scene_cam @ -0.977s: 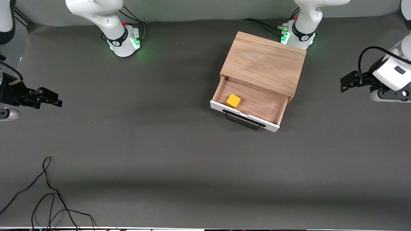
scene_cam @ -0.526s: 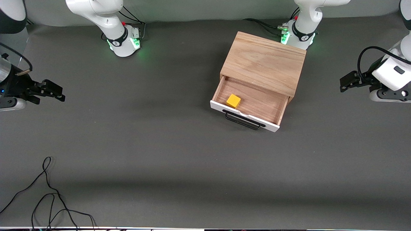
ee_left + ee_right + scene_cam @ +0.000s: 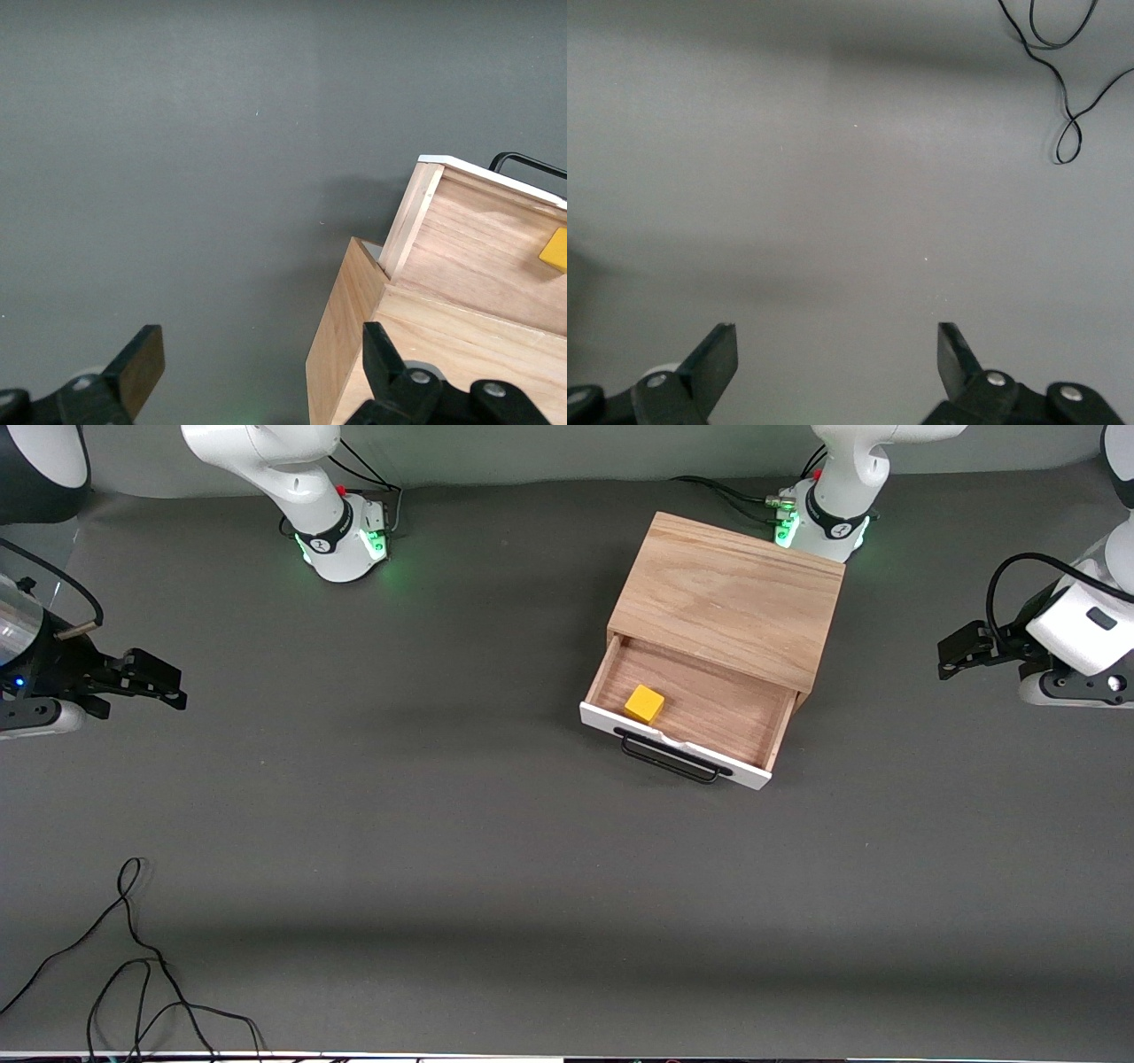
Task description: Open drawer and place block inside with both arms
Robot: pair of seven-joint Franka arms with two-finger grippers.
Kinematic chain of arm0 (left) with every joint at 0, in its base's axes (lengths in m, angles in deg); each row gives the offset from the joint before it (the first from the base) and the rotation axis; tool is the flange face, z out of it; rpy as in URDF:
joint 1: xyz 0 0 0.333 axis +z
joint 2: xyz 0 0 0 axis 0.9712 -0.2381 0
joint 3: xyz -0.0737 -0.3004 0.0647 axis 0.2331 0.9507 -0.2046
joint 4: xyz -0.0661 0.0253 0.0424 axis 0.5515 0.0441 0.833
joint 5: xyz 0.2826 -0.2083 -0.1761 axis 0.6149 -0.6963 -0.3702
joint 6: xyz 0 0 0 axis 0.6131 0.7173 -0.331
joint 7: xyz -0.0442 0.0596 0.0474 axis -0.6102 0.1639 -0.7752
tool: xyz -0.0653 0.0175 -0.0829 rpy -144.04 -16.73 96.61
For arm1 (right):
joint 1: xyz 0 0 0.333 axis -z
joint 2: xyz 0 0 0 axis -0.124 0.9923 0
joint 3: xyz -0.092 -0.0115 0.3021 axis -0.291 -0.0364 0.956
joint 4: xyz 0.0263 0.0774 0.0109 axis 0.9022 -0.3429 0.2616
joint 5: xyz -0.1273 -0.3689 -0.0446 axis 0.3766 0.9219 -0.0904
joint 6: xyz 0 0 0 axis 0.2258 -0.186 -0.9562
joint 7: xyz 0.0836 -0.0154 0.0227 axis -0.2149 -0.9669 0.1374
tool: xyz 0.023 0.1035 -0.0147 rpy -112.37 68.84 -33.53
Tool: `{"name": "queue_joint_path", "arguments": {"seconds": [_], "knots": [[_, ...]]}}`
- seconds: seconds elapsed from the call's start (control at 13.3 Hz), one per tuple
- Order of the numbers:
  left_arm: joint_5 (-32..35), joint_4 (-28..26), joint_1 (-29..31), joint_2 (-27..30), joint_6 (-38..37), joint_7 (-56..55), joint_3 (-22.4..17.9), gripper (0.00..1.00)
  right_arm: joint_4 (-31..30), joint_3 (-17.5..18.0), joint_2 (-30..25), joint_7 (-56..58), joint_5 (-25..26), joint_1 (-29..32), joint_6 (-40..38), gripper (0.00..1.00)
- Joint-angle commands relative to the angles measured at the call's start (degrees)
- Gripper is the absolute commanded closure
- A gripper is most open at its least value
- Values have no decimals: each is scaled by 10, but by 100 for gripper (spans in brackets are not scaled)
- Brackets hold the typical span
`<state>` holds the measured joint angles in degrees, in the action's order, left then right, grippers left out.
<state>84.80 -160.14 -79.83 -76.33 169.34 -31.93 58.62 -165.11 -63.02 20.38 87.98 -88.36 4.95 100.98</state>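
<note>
1. Drawer [image 3: 687,717] stands pulled out of the light-wood box [image 3: 728,598], its white front panel and black bar handle [image 3: 669,759] toward the front camera, so the opening step looks done.
2. The yellow block [image 3: 644,703] sits on the drawer floor, close to the white panel and at the end of the drawer toward the right arm; the placing step looks done too.
3. The left end effector [image 3: 257,367] hangs above the tabletop [image 3: 443,824] beside the box, at the left arm's end of the tabletop; its fingers are spread wide and hold nothing.
4. The right end effector [image 3: 837,354] is over bare tabletop at the right arm's end, well apart from the box; its fingers are also wide apart and empty.
5. As far as can be judged, nothing of the task is left; the drawer stays open, and the task sentence asks for no closing.
6. A loose black cable [image 3: 133,957] lies on the tabletop near the front camera, well apart from the box.
</note>
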Motion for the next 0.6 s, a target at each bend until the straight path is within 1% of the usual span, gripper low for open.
{"name": "queue_joint_path", "arguments": {"seconds": [0.0,0.53], "knots": [[1,9,0,-3,-8,2,1,0,17,4,10,1,11,6,-4,0],[1,9,0,-3,-8,2,1,0,15,-4,11,2,7,9,-26,0]]}}
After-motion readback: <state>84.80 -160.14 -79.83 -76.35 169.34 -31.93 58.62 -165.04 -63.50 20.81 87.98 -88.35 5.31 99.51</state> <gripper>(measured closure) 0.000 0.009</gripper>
